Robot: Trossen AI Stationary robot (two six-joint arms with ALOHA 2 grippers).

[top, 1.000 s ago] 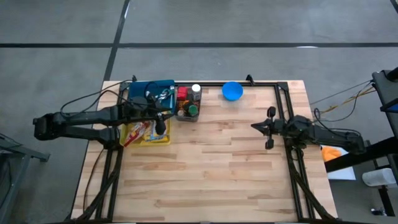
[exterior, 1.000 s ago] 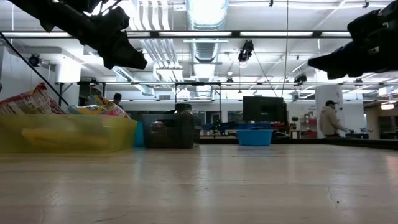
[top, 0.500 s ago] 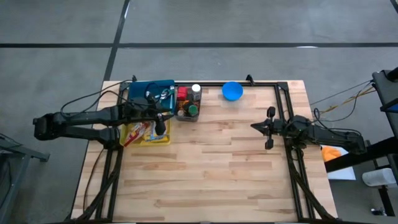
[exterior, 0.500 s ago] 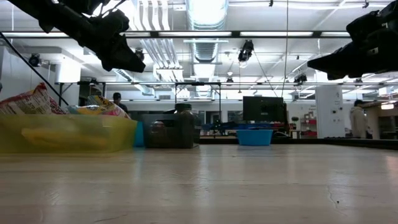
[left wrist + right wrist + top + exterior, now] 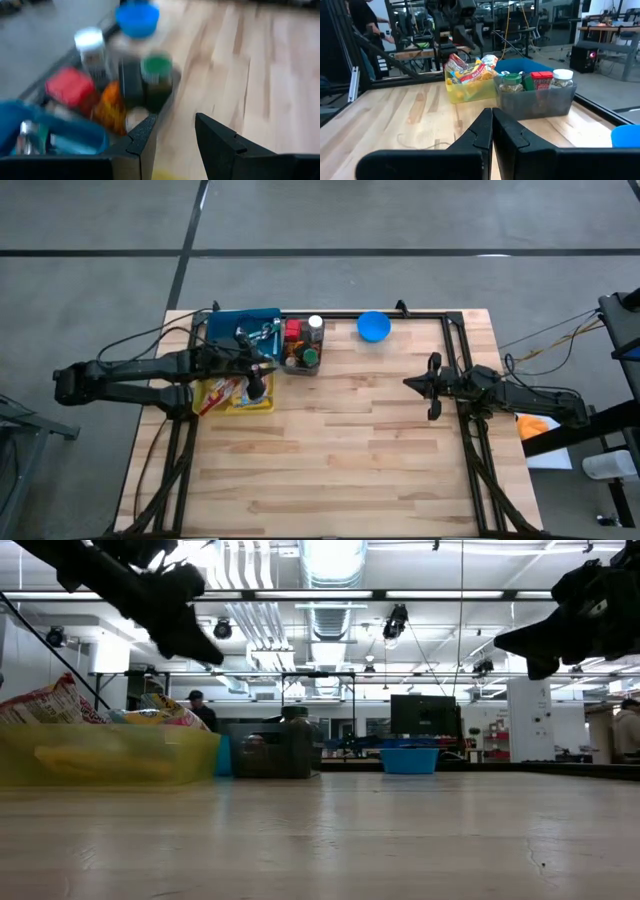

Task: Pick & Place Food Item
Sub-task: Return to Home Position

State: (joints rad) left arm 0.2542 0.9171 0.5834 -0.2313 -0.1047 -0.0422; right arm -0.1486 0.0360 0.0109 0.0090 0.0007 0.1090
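Food items fill the bins at the table's far left. Snack packets [image 5: 224, 392] lie in a yellow bin [image 5: 243, 406]. Jars and a red box stand in a grey bin [image 5: 303, 352]. My left gripper [image 5: 260, 384] hangs open above the yellow bin's right end, tipped downward, with nothing between its fingers [image 5: 175, 122]. My right gripper [image 5: 414, 383] is shut and level, high over the table's right side [image 5: 491, 129], and holds nothing.
A blue bin [image 5: 240, 326] with metal pieces stands behind the yellow bin. A blue bowl [image 5: 373, 326] sits at the far edge, right of the grey bin. A black frame [image 5: 455, 350] runs along the far and right edges. Bare wood [image 5: 340, 450] covers the middle and near part.
My left gripper has tipped its fingers further down over the yellow bin without shifting place. My right gripper has rolled a little about its own pointing line and stays shut.
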